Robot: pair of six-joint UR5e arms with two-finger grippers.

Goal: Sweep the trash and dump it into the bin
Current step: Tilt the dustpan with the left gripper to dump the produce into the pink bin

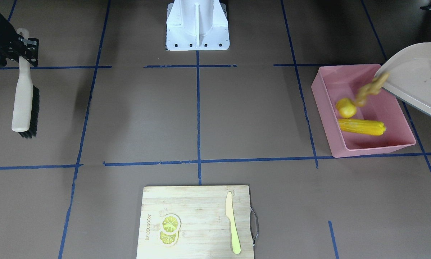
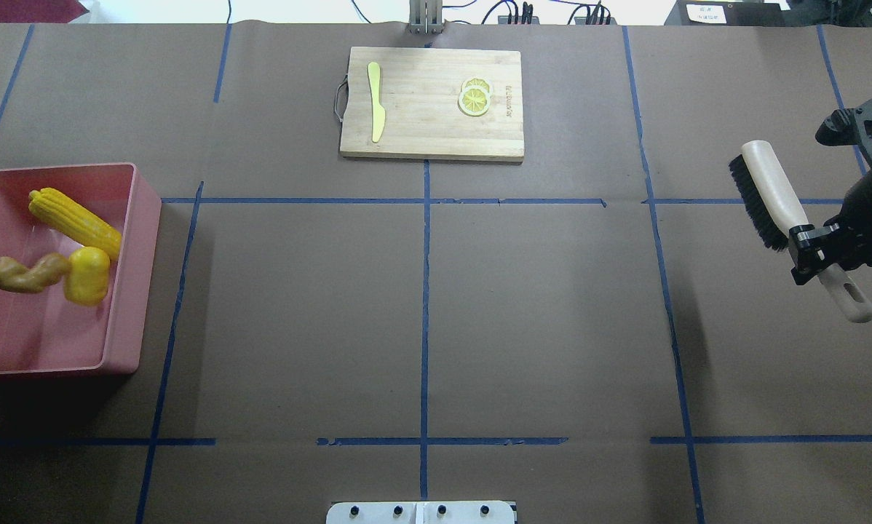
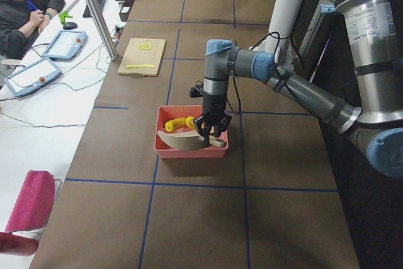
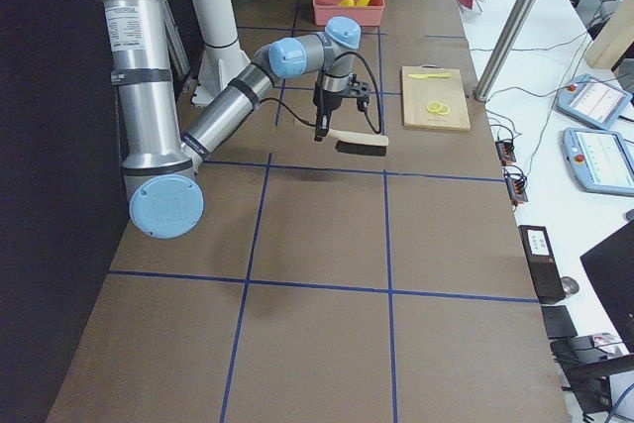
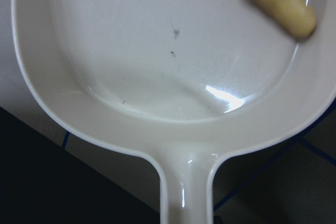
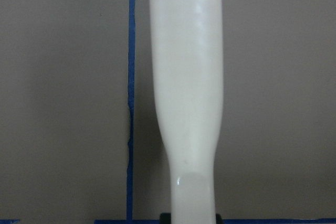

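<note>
How my left fingers (image 3: 208, 129) are standing I cannot tell. Only the side view is catching them, and my left wrist camera is showing the dustpan's bowl and handle instead. The beige dustpan (image 1: 413, 75) is hanging tilted at the 9 o'clock end of the worktop (image 2: 538, 306), its mouth tipping over the pink tub (image 1: 373, 145).

The corn cob (image 1: 361, 126) and the yellow oval lump (image 1: 346, 108) are lying inside the tub, the lump just beside the cob. The ginger root (image 1: 370, 90) is the one I am worrying about. It is showing blurred, one end at the pan's lip and the other reaching to the lump, so I am judging it to be mid-drop. It could be landing on the lump and bouncing over the tub's 3 o'clock wall. It could also be snagging a knob on the lip if I am levelling the pan too soon. Lowering the pan carelessly could be knocking the rim and shoving the tub.

My right fingers (image 2: 806, 240) are clamping the hand brush (image 2: 763, 193) near the handle's end, off the worktop at 3 o'clock. With the bristle head sticking out so far, the brush could be twisting in that grip on a quick swing.
</note>
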